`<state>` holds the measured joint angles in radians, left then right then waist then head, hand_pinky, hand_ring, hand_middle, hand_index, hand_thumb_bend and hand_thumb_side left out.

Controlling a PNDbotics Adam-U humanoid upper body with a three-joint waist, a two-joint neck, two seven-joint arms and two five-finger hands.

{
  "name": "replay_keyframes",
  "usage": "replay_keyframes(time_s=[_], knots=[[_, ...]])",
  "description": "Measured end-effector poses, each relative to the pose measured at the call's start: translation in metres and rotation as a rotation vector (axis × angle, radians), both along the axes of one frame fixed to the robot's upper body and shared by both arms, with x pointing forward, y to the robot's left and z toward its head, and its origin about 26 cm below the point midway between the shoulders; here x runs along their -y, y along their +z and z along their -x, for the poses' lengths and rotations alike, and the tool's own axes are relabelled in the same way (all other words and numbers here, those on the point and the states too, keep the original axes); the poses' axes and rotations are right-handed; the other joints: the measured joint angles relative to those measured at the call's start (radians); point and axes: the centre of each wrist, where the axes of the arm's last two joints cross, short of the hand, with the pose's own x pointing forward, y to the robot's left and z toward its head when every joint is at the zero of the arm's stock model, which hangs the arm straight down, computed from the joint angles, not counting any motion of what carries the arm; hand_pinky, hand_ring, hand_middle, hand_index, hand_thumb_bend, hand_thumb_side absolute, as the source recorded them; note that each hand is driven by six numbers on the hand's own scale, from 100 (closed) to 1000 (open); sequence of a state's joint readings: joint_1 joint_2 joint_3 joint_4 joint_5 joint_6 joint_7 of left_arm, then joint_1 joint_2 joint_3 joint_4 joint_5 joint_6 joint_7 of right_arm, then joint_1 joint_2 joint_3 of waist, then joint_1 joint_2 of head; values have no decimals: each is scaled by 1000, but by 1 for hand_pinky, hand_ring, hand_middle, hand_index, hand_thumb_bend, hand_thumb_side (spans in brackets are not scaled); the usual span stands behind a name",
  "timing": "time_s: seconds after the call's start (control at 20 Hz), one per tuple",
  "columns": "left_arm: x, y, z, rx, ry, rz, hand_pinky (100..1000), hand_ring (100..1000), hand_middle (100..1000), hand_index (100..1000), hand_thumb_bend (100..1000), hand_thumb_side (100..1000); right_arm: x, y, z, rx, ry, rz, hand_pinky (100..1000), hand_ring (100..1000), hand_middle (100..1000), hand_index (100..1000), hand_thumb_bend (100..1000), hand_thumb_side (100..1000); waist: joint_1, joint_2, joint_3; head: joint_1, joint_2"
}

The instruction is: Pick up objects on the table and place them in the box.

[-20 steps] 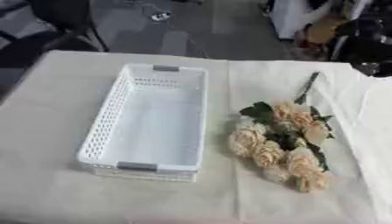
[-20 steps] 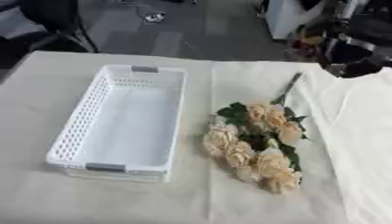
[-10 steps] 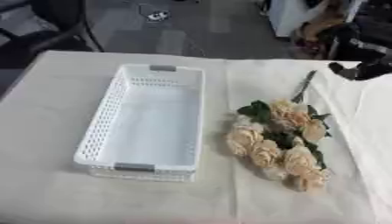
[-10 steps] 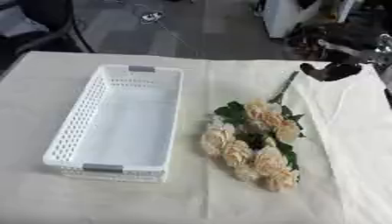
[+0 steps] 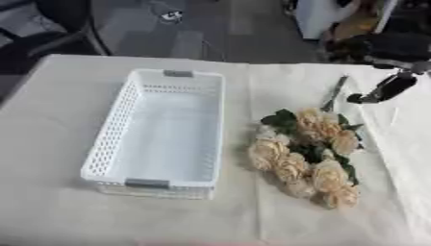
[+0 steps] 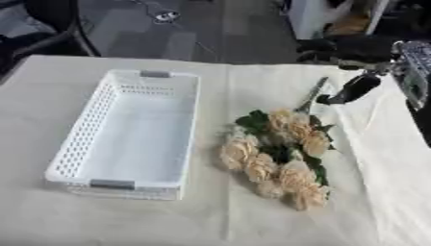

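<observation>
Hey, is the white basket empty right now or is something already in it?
Empty. The white basket shows only its bare floor; the bouquet lies on the tablecloth beside it.

Grey floor [image 5: 210, 33] beyond the cream-covered table [image 5: 50, 144]; a dark chair [image 5: 59, 24] at far left

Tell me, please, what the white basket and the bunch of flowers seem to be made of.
The white basket looks like moulded plastic with a matte finish: its walls are a regular perforated lattice and it has grey handle pieces at both ends. The bunch of flowers has cream, rose-like blooms, green leaves and a thin stem; whether they are real or artificial, perhaps fabric, cannot be told from here.
</observation>
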<state>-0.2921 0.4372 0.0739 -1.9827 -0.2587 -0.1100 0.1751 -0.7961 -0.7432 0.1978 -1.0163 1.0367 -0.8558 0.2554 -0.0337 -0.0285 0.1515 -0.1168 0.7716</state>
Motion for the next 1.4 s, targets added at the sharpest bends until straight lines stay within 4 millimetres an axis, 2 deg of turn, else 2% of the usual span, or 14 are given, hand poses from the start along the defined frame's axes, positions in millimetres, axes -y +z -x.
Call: replay_keyframes(time_s=[0.05, 0.2, 0.8, 1.2, 1.4], knots=[[0, 0, 0, -1, 0, -1, 571, 715, 744, 796, 100, 784, -3, 1, -1, 4, 11, 24, 998, 1000, 1000, 991, 444, 558, -1, 1, 0, 0, 0], [0, 0, 0, -1, -2, -2, 571, 714, 743, 796, 100, 784, -11, -1, -2, 3, 42, 74, 1000, 1000, 1000, 991, 444, 583, -4, 2, 3, -3, 0], [1, 2, -1, 5, -10, -5, 571, 713, 740, 795, 100, 782, -29, -16, -4, -24, 105, 166, 1000, 1000, 1000, 976, 443, 626, -5, 4, 7, -3, 0], [3, 4, -2, 10, -23, -7, 571, 713, 739, 795, 100, 779, -29, -51, -1, -97, 101, 234, 995, 1000, 1000, 970, 451, 640, -5, 10, 11, -4, 0], [3, 4, -2, 9, -24, -7, 572, 714, 739, 795, 100, 781, -25, -58, -1, -104, 95, 262, 998, 1000, 1000, 969, 443, 637, -5, 10, 11, -7, 0]])
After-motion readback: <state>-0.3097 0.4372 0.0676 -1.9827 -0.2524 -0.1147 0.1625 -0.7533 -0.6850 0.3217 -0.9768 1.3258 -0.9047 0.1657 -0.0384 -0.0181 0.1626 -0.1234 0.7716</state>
